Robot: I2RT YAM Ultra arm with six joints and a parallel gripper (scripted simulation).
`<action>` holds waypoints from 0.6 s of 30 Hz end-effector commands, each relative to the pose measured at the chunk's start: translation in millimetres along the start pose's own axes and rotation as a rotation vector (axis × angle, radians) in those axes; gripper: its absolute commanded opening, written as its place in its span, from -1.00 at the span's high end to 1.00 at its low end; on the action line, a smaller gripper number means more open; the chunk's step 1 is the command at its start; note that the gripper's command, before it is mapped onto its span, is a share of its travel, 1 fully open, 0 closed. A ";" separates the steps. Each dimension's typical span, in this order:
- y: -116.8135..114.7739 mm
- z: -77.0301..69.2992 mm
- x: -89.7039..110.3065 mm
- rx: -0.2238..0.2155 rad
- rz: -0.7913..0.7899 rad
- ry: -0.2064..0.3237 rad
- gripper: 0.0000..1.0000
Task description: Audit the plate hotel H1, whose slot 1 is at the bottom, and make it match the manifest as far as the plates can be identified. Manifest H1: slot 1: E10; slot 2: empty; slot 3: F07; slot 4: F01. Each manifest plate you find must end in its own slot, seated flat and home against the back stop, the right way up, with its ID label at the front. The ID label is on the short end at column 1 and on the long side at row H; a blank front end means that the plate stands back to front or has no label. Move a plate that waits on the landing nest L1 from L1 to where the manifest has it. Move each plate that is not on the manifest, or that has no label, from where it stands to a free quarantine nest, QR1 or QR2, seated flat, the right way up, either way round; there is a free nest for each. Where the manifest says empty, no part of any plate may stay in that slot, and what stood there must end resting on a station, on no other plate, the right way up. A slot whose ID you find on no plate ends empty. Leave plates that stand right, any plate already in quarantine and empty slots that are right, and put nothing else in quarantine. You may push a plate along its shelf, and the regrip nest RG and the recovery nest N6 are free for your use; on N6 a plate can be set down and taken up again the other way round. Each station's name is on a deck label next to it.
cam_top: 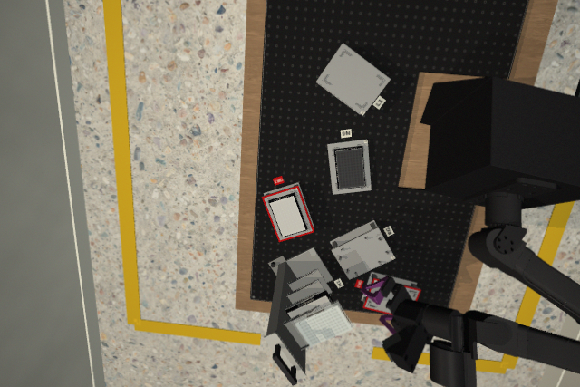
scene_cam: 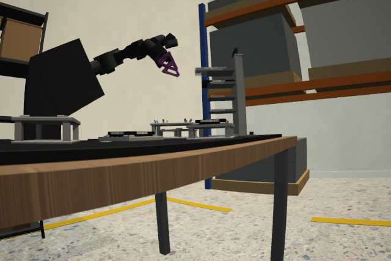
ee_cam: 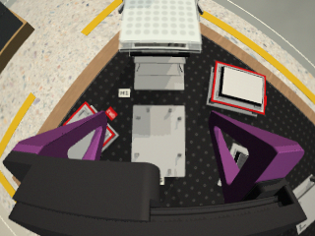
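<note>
The plate hotel H1 [cam_top: 281,298] [scene_cam: 239,93] stands at the deck's near corner. A white, clear-welled plate [cam_top: 323,324] [scene_cam: 218,67] [ee_cam: 161,14] lies on its top shelf. A dark plate [scene_cam: 218,80] sits on the shelf below it. The two lowest shelves look bare. My gripper [cam_top: 381,307] [scene_cam: 170,68] [ee_cam: 157,116] is open and empty. It hangs at top-shelf height, a short way in front of the hotel and above the QR2 nest [cam_top: 411,294] [ee_cam: 85,113]. A white plate [cam_top: 286,216] [ee_cam: 242,87] lies in QR1. A dark plate [cam_top: 350,167] [scene_cam: 131,132] lies on N6.
The landing nest L1 [cam_top: 352,78] is bare. The regrip nest RG [cam_top: 362,251] [ee_cam: 157,134] is bare, between the hotel and my arm's base. The arm's black base box [cam_top: 496,134] stands at the right edge of the deck.
</note>
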State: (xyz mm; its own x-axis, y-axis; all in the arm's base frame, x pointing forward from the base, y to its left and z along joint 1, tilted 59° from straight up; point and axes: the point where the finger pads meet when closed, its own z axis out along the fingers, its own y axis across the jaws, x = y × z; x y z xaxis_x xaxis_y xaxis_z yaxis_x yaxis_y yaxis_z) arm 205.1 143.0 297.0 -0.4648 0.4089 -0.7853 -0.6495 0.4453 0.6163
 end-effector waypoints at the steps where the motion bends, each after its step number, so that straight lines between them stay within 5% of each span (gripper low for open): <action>1: -0.5 -4.5 2.1 0.006 0.002 -0.004 -1.00; 2: -0.5 -3.2 5.0 0.006 0.002 -0.004 1.00; 18: -0.5 -2.8 5.7 0.006 0.002 -0.004 1.00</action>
State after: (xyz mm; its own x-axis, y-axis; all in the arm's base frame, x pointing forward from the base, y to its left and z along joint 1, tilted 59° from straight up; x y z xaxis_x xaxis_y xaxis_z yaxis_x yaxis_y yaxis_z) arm 199.5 144.4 291.2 -0.4699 0.4055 -0.7840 -0.6500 0.4420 0.6182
